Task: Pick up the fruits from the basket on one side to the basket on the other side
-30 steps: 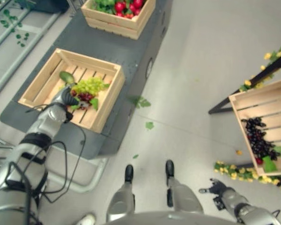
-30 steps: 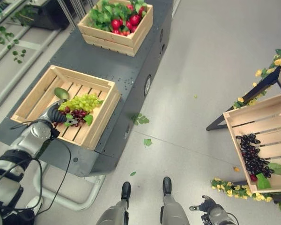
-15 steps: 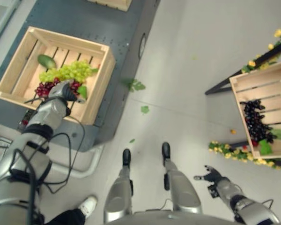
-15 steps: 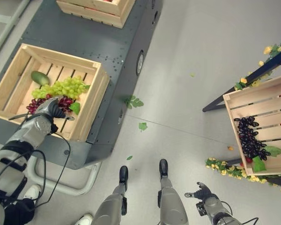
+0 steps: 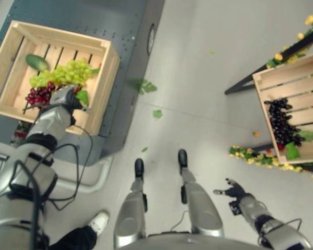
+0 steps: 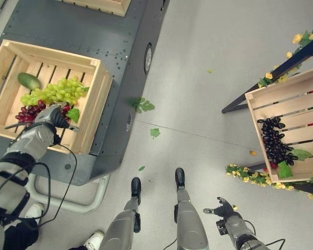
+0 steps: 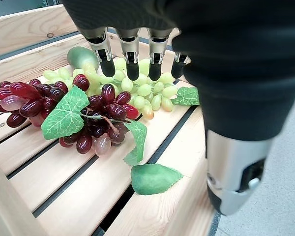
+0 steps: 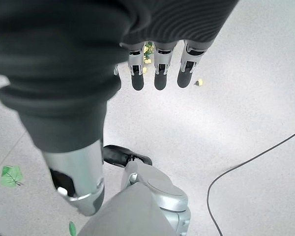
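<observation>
A wooden crate (image 5: pixel 107 73) on the left holds a green grape bunch (image 5: pixel 62 75), a red grape bunch (image 7: pixel 96 123) with leaves, and a green oval fruit (image 6: pixel 28 80). My left hand (image 5: pixel 62 99) hovers just over the red grapes near the crate's front wall, open, fingers (image 7: pixel 132 61) straight and holding nothing. On the right, a tilted wooden crate (image 5: pixel 281 78) holds a dark grape bunch (image 5: pixel 280 122). Low at the right, my right hand (image 5: pixel 235 190) hangs over the floor, open with spread fingers (image 8: pixel 160 69).
The left crate rests on a grey platform (image 6: pixel 68 21), with another crate (image 6: pixel 99 4) further back. Loose leaves (image 5: pixel 157 113) lie on the floor. A yellow flower garland (image 5: pixel 261 159) runs below the right crate. A person's white shoe (image 5: pixel 98 223) is at lower left.
The camera has moved, so the whole scene sits differently in the picture. My left hand stays over the red grapes, and the right hand hangs as before.
</observation>
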